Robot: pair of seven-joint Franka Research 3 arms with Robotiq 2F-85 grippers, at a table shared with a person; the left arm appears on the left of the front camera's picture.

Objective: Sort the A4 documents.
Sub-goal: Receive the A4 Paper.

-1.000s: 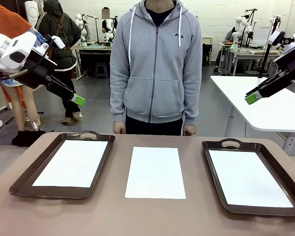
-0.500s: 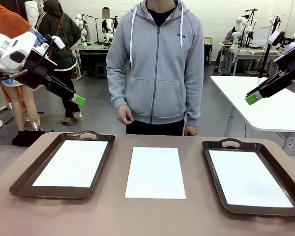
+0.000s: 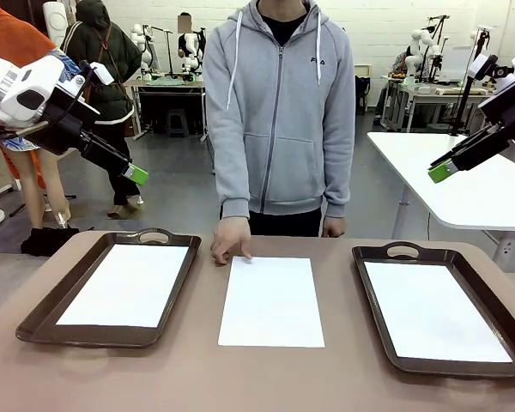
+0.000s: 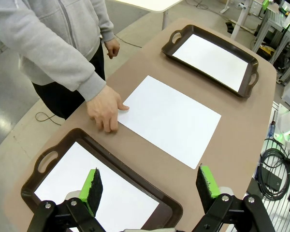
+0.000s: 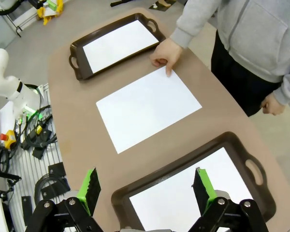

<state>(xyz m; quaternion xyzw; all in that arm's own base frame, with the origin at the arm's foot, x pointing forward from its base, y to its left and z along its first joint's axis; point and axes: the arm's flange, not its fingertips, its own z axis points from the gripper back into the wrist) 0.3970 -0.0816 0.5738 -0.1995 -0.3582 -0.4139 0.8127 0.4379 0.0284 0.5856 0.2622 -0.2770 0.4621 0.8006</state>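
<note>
One white A4 document [image 3: 271, 300] lies bare on the table's middle. A second sheet [image 3: 124, 285] rests in the left brown tray [image 3: 34, 319], and a third sheet [image 3: 435, 311] in the right brown tray [image 3: 498, 300]. The person's hand [image 3: 232, 240] presses a finger on the middle sheet's far left corner. My left gripper [image 3: 137, 174] hangs open high above the left tray's far end. My right gripper [image 3: 442, 170] hangs open high at the right. The left wrist view looks past my open left gripper [image 4: 150, 183] at the middle sheet [image 4: 171, 118] and the hand [image 4: 106, 108]. Below my open right gripper [image 5: 147, 186] lies the right tray with its sheet [image 5: 147, 108].
The person stands at the far edge, the other hand [image 3: 330, 227] resting by the table's rim. A white table [image 3: 463, 184] stands behind at the right. Bare tabletop [image 3: 206, 369] runs along the near edge and between the trays.
The person's hand has come down from beside the body onto the far left corner of the middle sheet. Both arms have stayed still.
</note>
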